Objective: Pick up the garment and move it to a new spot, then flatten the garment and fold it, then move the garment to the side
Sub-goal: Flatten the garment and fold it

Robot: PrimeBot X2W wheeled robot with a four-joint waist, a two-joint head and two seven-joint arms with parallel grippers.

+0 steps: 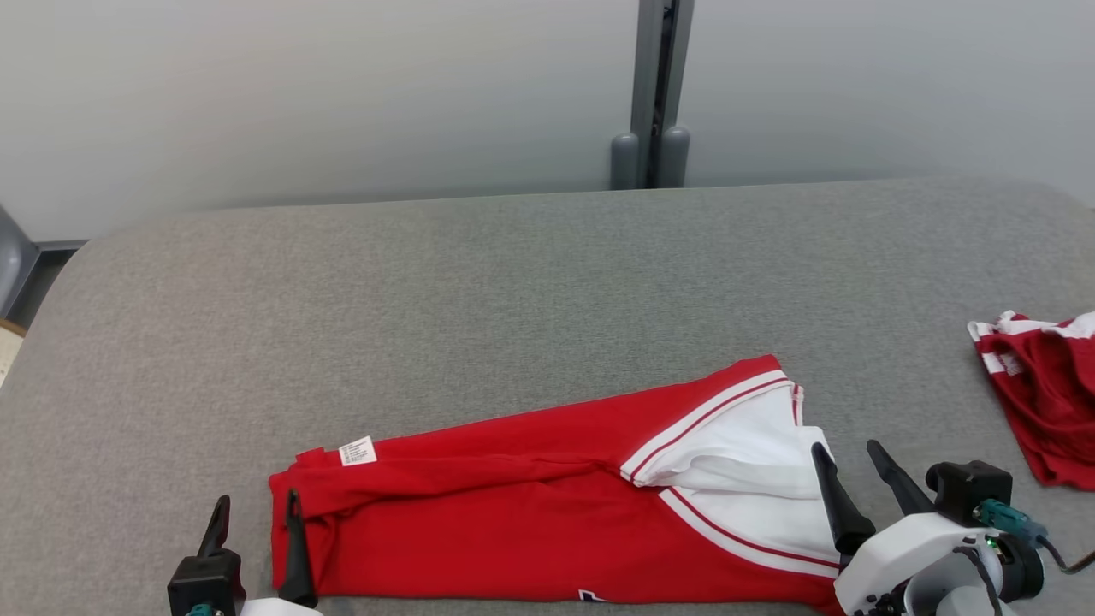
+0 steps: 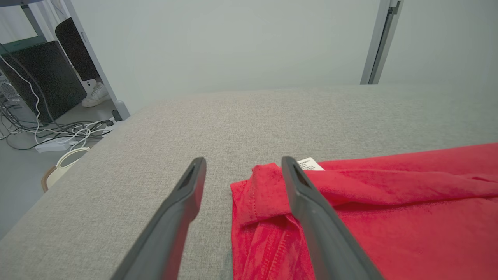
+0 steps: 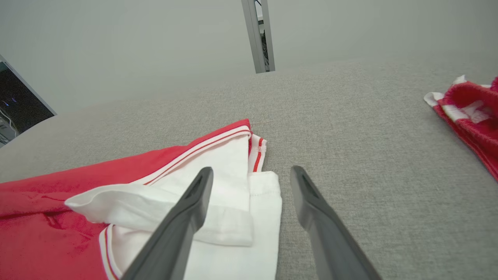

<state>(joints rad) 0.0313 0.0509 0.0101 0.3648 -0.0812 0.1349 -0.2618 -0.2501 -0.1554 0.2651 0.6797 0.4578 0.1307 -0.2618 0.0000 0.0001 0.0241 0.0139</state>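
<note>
The garment (image 1: 513, 505) is a red shirt with white striped sleeves, lying folded lengthwise along the near edge of the grey table (image 1: 513, 291). A white care label (image 1: 358, 451) shows near its left end. My left gripper (image 1: 257, 513) is open at the garment's left edge, one finger over the red cloth (image 2: 350, 217) and the other over bare table. My right gripper (image 1: 849, 458) is open at the garment's right end, one finger above the white sleeve (image 3: 218, 202). Neither holds anything.
A second red and white garment (image 1: 1044, 402) lies bunched at the table's right edge, also in the right wrist view (image 3: 470, 112). A grey post (image 1: 654, 94) stands behind the table. Cables and a chair (image 2: 58, 136) sit on the floor to the left.
</note>
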